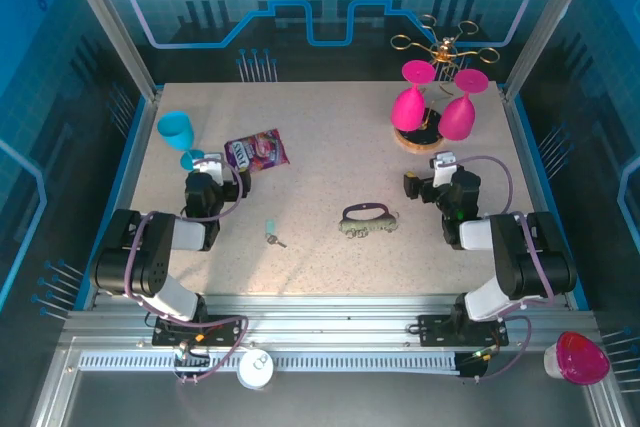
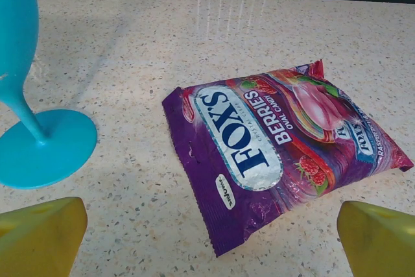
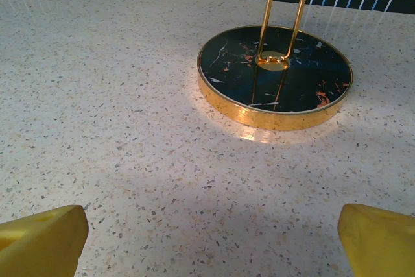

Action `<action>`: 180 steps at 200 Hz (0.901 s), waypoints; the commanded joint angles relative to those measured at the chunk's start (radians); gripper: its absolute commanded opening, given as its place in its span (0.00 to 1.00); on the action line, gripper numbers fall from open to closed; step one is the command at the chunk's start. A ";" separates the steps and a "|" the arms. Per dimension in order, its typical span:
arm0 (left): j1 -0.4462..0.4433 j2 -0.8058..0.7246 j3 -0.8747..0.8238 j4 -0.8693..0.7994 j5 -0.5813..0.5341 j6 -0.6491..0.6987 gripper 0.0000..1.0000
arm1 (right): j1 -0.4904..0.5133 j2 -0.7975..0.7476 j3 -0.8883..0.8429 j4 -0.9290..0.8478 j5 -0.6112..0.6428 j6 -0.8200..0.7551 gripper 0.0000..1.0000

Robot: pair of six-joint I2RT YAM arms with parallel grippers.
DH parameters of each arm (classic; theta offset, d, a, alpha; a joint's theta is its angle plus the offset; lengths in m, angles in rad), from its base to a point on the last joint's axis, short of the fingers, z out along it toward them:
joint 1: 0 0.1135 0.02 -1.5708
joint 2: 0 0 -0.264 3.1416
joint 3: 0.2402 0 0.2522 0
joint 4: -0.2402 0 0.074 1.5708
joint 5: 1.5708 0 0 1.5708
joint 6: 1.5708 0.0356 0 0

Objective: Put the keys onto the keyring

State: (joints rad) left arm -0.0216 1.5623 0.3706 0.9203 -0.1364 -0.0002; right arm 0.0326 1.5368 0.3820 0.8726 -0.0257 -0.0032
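A tiny silvery key with a pale teal tag [image 1: 272,234] lies on the speckled table, left of centre. To its right lies the keyring [image 1: 366,220], a dark oval strap loop joined to a grey-green linked piece. My left gripper [image 1: 206,179] rests at the table's left, behind the key, open, with yellow fingertips [image 2: 42,235] wide apart over bare table. My right gripper [image 1: 432,175] sits to the right of the keyring, also open, its yellow fingertips [image 3: 376,238] spread with nothing between them.
A purple Fox's Berries candy packet [image 2: 279,144] lies just ahead of the left gripper, beside a cyan goblet [image 2: 26,95]. Ahead of the right gripper stands a gold wire rack on a black round base [image 3: 275,72], holding two pink goblets [image 1: 410,102].
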 commanded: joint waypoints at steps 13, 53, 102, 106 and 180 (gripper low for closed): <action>0.005 -0.009 0.014 0.000 0.021 0.000 0.99 | 0.007 0.005 0.020 0.011 0.013 -0.006 1.00; 0.005 -0.009 0.015 0.000 0.021 0.000 0.99 | 0.008 0.005 0.020 0.011 0.014 -0.005 1.00; 0.005 -0.009 0.014 0.000 0.021 0.000 0.99 | 0.007 0.005 0.020 0.011 0.013 -0.006 1.00; 0.005 -0.009 0.014 0.000 0.021 0.000 0.99 | 0.009 0.005 0.020 0.011 0.015 -0.005 1.00; 0.011 -0.011 0.015 0.000 0.035 -0.003 0.99 | 0.008 0.005 0.021 0.008 0.014 -0.006 1.00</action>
State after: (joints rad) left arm -0.0216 1.5623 0.3706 0.9203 -0.1329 -0.0002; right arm 0.0326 1.5368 0.3820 0.8726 -0.0261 -0.0032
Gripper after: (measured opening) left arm 0.994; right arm 0.997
